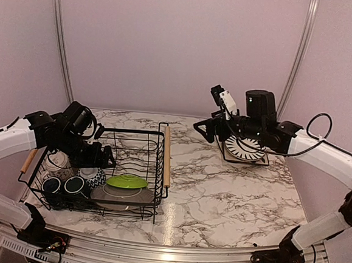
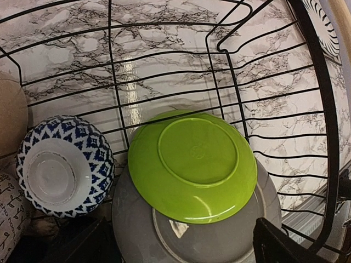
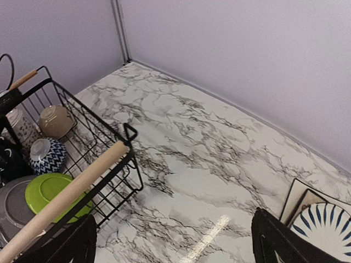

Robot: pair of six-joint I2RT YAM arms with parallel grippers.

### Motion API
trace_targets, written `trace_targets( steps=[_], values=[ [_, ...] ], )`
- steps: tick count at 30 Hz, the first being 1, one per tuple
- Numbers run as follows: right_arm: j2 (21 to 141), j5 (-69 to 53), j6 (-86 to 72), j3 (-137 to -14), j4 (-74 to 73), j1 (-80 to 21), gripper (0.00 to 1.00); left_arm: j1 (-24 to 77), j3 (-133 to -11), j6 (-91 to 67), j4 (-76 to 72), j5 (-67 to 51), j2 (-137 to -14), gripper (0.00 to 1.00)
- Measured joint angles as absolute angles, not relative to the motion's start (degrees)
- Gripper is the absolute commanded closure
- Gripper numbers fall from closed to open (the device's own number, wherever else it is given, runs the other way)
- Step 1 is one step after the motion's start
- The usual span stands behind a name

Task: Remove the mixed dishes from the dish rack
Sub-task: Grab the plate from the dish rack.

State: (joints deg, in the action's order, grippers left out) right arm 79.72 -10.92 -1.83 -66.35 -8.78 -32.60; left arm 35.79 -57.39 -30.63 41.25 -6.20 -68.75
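Two plates are seen set down on the marble table [image 1: 219, 196] at the far right: a white plate with dark radial stripes [image 1: 247, 150] is laid on a square plate [image 3: 299, 194], of which only the edges show. The right gripper [image 1: 202, 128] is held above the table just left of that stack, with its fingers [image 3: 285, 241] spread wide and nothing between them.

The dish rack [image 1: 136, 132] is placed at the near left, and the other dishes are gathered in its near half. A lime-green plate [image 2: 192, 164] is laid upside down on a grey plate [image 2: 164, 241]. A blue-and-white patterned bowl [image 2: 66, 167] is turned bottom up just beside them, and a tan mug [image 3: 55, 120] is found next to that. Two dark mugs [image 1: 74, 185] are seen toward the rack's near left corner.

The left gripper [image 1: 105, 157] is held over the rack, above the lime-green plate. One finger [image 2: 277, 246] is seen at the lower right edge of the wrist view — the jaws are parted and nothing is gripped
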Motion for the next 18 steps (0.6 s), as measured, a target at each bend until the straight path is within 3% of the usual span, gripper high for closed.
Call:
trace_targets(
  steps=[6, 18],
  values=[
    [85.38, -11.90, 14.22, -76.38, -14.31, -50.63, 0.10, 37.17, -57.39, -29.91, 42.35, -6.63, -71.72, 0.11],
    [110.48, -7.53, 29.98, -99.74, -32.18, -63.22, 0.15, 37.54, -57.04, -28.60, 41.28, -7.27, -75.20, 0.02]
  ],
)
